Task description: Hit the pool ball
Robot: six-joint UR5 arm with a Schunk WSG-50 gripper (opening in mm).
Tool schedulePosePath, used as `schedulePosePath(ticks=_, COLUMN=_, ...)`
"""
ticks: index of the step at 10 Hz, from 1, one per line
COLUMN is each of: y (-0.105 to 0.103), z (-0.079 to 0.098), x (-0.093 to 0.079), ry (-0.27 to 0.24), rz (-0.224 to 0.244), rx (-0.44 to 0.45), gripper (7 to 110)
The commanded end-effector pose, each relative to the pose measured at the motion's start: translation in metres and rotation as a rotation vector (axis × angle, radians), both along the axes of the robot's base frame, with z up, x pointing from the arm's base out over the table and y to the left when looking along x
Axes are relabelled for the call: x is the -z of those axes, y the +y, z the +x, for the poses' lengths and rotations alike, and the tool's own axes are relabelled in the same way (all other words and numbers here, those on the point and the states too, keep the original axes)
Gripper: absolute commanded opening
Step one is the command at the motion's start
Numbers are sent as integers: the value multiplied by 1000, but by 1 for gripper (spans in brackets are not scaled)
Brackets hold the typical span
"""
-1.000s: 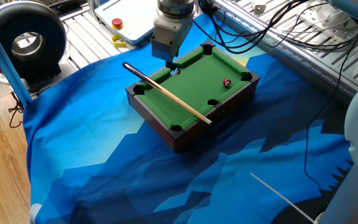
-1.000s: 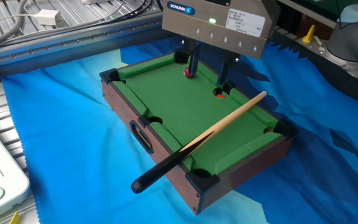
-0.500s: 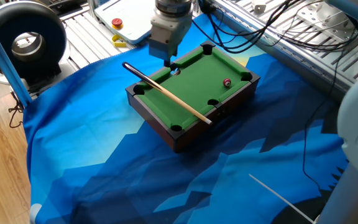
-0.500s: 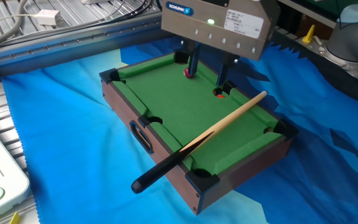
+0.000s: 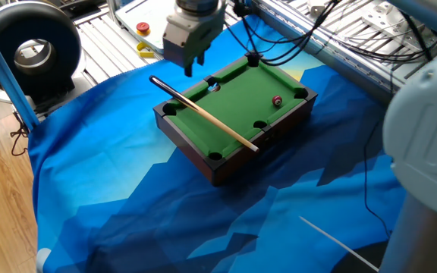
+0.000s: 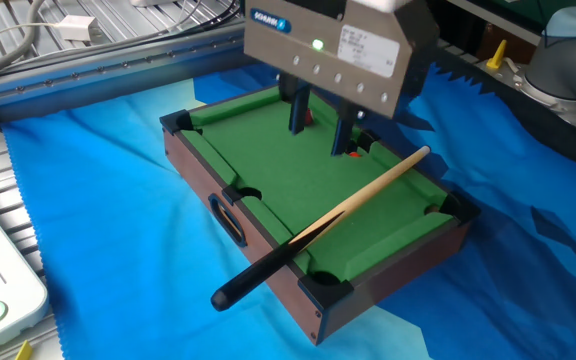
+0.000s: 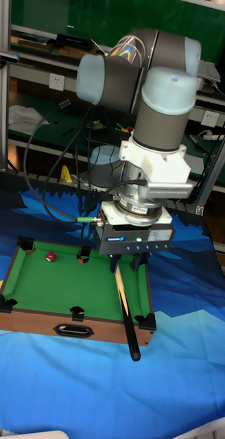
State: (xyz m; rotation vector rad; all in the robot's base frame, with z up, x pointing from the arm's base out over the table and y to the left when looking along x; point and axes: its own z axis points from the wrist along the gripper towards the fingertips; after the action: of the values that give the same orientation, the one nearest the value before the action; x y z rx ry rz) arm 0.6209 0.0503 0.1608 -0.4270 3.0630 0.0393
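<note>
1. The gripper [image 6: 320,128] body carries a small blue label at its upper left corner; the lettering is too small to read. A green light glows on its face.
2. Its two dark fingers [image 6: 297,112] stand apart, gripping nothing.
3. The pool ball [image 5: 277,100] lies on the green felt of the mini pool table [image 5: 192,142], right of frame centre, near the far right pocket.
4. A cue stick [image 5: 203,114] lies diagonally across the table, its dark butt overhanging the rail.
5. Compared with a second ago, the gripper has shifted toward the upper left, off the felt; ball and cue stick are unchanged.
</note>
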Motion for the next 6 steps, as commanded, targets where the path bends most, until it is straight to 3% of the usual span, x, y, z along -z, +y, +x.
schedulePosePath(ticks=1, y=17, z=18, x=3, ry=-18, rz=20, rx=9, gripper=44)
schedulePosePath(ticks=6, y=32, z=46, x=11, ry=-38, rz=28, rx=17, gripper=44)
